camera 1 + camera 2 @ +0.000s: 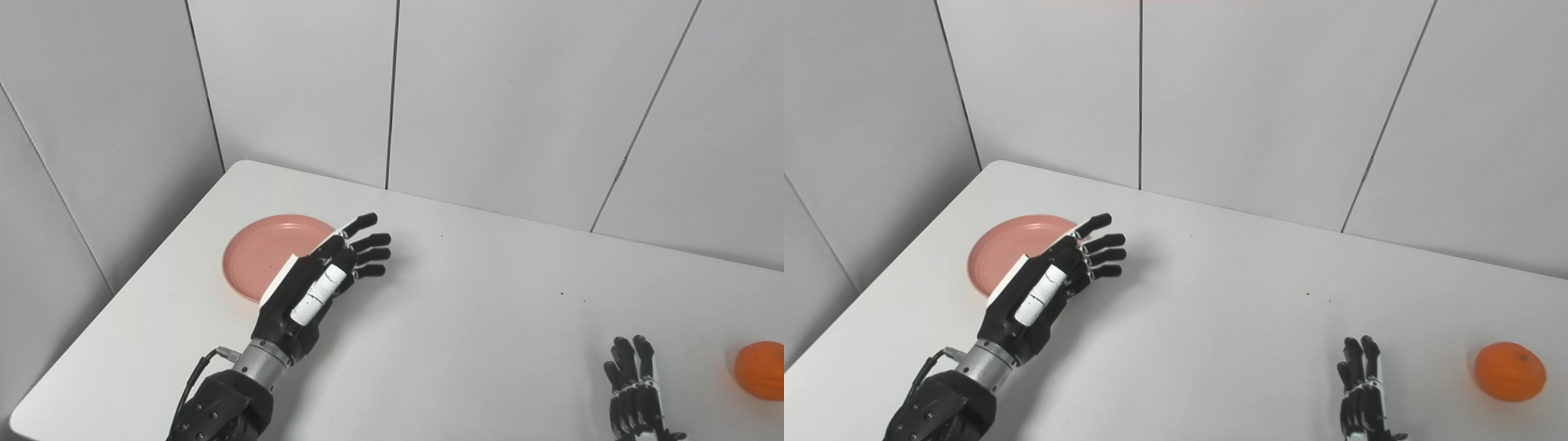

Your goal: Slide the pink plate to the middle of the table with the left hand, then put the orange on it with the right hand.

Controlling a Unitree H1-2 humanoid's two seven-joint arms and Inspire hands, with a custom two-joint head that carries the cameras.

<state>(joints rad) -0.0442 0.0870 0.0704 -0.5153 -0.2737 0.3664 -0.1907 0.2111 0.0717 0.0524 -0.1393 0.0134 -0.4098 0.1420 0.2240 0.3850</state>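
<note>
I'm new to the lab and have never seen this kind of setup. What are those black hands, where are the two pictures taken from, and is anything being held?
Both pictures come from two cameras side by side on a humanoid robot's head, looking down at a white table, so they show one scene from slightly different spots. The black things are the robot's own hands. The left hand reaches out with fingers apart beside a pink plate, covering its right edge; whether it touches the plate is hard to tell. The right hand waits near the bottom edge, open. An orange lies to its right, untouched. Nothing is held.
</note>
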